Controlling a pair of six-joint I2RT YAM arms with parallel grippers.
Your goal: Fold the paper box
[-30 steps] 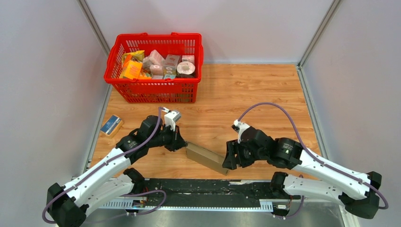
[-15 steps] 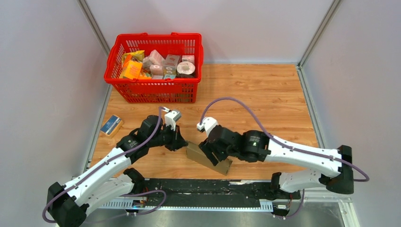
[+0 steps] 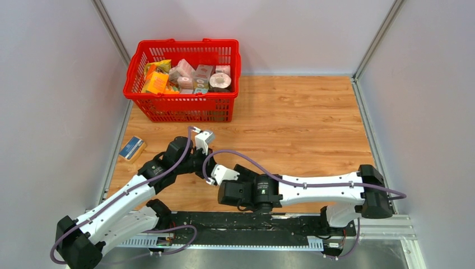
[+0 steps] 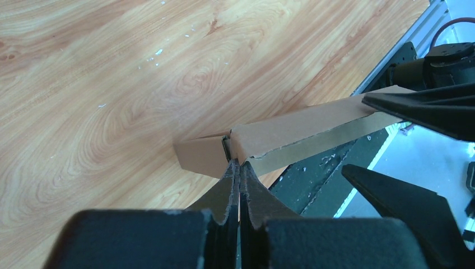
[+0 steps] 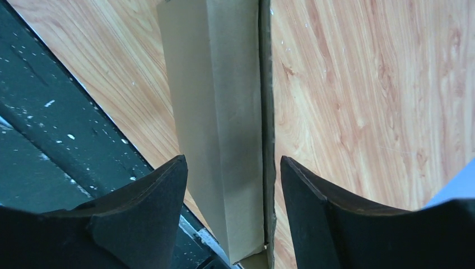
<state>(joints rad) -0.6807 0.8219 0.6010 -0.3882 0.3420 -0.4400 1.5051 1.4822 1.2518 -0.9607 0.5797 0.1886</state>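
The paper box (image 4: 302, 126) is a plain brown cardboard piece folded into a long narrow shape, held up above the wood floor near the front rail. My left gripper (image 4: 236, 163) is shut on the edge of its near end; it also shows in the top view (image 3: 214, 168). My right gripper (image 5: 232, 168) is open, with one finger on each side of the box (image 5: 224, 112), not pressing it. In the top view the right gripper (image 3: 231, 193) and its wrist cover most of the box. The right gripper's black fingers (image 4: 420, 106) show at the box's far end in the left wrist view.
A red basket (image 3: 182, 106) full of printed groceries stands at the back left. A small blue-and-tan packet (image 3: 132, 148) lies by the left wall. The black base rail (image 3: 246, 224) runs along the near edge, right beside the box. Grey walls close in both sides.
My right arm has swung left from the box's right end to over the box, its open jaws now straddling it. My left gripper has kept its hold and place.
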